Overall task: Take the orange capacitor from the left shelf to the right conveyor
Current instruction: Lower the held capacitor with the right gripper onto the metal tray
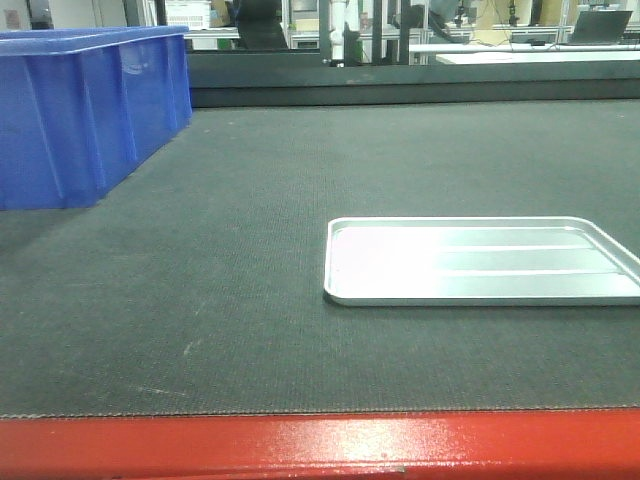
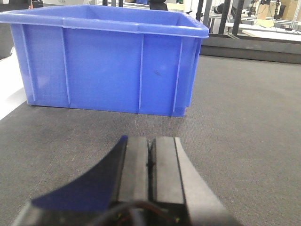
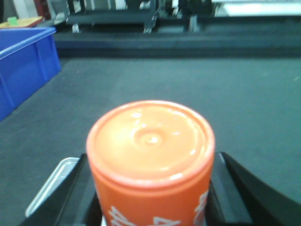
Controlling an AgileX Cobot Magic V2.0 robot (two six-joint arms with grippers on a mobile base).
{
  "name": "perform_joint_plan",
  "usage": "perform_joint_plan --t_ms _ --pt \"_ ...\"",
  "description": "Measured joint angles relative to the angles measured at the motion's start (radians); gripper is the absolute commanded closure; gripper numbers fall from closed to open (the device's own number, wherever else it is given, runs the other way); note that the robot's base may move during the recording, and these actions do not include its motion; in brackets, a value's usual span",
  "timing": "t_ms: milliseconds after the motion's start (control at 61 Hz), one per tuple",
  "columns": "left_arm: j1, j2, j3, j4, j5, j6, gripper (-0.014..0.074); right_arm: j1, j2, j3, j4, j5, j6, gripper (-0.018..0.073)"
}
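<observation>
While our right gripper (image 3: 151, 197) pinches the orange capacitor (image 3: 150, 141) above the conveyor belt (image 3: 244, 99) near a silver tray (image 3: 49, 186), we see our left gripper (image 2: 150, 162) pressed together, empty, facing a blue bin (image 2: 108, 70).

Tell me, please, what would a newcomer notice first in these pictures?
The orange capacitor, huge in the right wrist view, sits between the fingers of the right gripper. A large blue bin stands at the left of the dark conveyor belt, and a shallow silver tray lies at its right, behind the glossy red front edge.
</observation>
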Motion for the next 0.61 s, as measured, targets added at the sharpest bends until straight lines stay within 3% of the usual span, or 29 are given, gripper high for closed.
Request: perform_joint_plan --t_ms 131,361,607 --pt "0.000 0.000 0.000 0.000 0.000 0.000 0.0701 0.040 0.189 -0.061 0.044 -0.070 0.000 0.0445" --pt "0.000 0.000 0.000 0.000 0.000 0.000 0.0701 0.179 0.491 -0.077 0.053 -0.337 -0.013 0.0445" --pt "0.000 0.000 0.000 0.000 0.000 0.000 0.0701 0.198 0.750 0.052 -0.062 -0.761 -0.018 0.0445"
